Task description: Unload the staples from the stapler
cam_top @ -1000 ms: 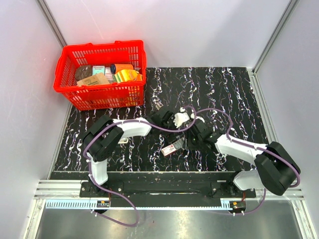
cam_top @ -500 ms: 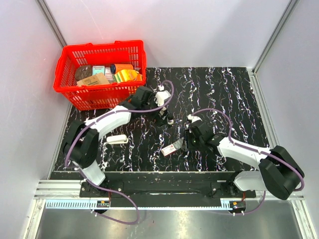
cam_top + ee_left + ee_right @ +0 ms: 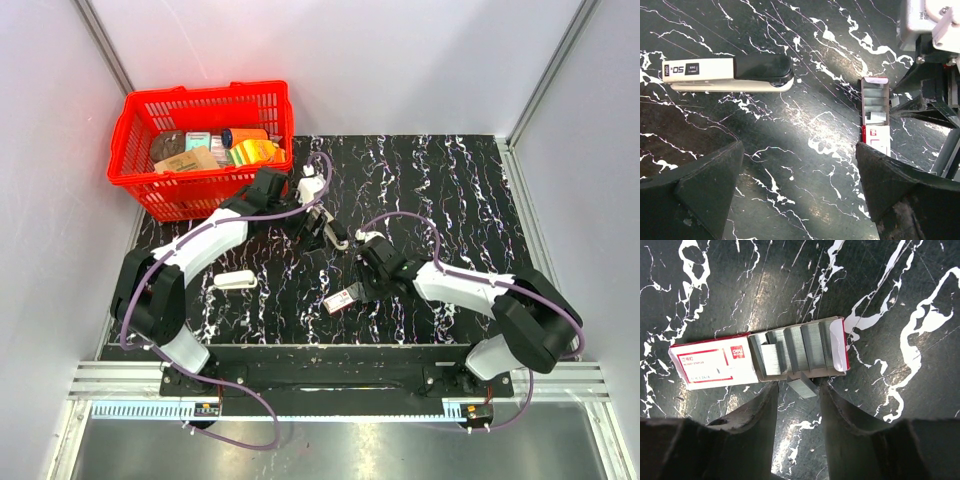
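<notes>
Top external view, starting at the left: red basket (image 3: 180, 195) at the far left corner of the black, white-veined worktop (image 3: 450, 190), filled with packets (image 3: 205, 150). Next, the left arm (image 3: 215, 235), reaching from the near edge up past the basket's front wall, then bending rightward. Near the middle of the worktop, the stapler (image 3: 233, 280), lying flat on the worktop, touched by nothing, bare worktop all round it. From the left wrist view: pale body with a black top piece, closed, set lengthwise across the upper left, a label (image 3: 682, 70) reading "50" at its left end. Just left of the stapler, the left gripper (image 3: 326, 232), hanging over the middle of the worktop, fingers (image 3: 705, 185) spread wide and holding nothing, only bare worktop between them. A little right again and nearer, a red-and-white staple box (image 3: 342, 298), its tray (image 3: 837, 344) standing open and showing rows of grey staples (image 3: 800, 352). Just beside the box's right end, the right gripper (image 3: 358, 284), pointing at it. From the right wrist view: fingers about half spread, tips at the open tray's near edge, a short strip of staples (image 3: 802, 385) lying tilted between them and touching one tip; cannot tell whether pinched or merely resting there. Last, the right arm (image 3: 470, 290), running back to its base at the near right corner, a purple cable (image 3: 400, 214) looping over it
</notes>
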{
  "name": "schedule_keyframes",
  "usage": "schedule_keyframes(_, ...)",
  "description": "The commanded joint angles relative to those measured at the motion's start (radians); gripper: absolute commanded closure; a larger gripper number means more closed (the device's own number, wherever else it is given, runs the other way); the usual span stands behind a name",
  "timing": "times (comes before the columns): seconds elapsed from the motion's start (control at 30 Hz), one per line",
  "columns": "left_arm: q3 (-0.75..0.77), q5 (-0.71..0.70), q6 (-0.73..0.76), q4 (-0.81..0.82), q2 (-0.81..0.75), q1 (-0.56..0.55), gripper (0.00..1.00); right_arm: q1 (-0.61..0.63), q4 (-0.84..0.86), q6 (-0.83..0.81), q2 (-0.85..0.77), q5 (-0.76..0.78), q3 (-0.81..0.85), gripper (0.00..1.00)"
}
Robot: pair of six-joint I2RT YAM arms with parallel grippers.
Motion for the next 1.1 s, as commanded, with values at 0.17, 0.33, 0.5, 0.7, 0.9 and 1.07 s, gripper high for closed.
schedule_keyframes(0.17, -0.009, 0.057, 0.003, 0.008, -0.052, 0.019, 0.01, 0.011, -0.046, -0.020, 0.039, 0.043, 0.067, 0.64)
schedule_keyframes(0.33, -0.010, 0.059, 0.003, 0.011, -0.052, 0.027, 0.01, 0.013, -0.057, -0.020, 0.049, 0.042, 0.075, 0.73)
schedule_keyframes(0.5, -0.012, 0.057, 0.005, 0.013, -0.045, 0.030, 0.01, 0.014, -0.066, -0.020, 0.030, 0.045, 0.079, 0.80)
schedule_keyframes(0.7, -0.017, 0.056, 0.001, 0.022, -0.038, 0.030, 0.01, 0.014, -0.095, -0.026, -0.020, 0.057, 0.095, 0.84)
schedule_keyframes(0.9, -0.024, 0.057, 0.000, 0.027, -0.034, 0.030, 0.01, 0.014, -0.100, -0.027, -0.062, 0.054, 0.119, 0.84)
schedule_keyframes(1.07, -0.032, 0.053, 0.003, 0.030, -0.042, 0.030, 0.01, 0.014, -0.097, -0.047, -0.040, 0.074, 0.130, 0.85)
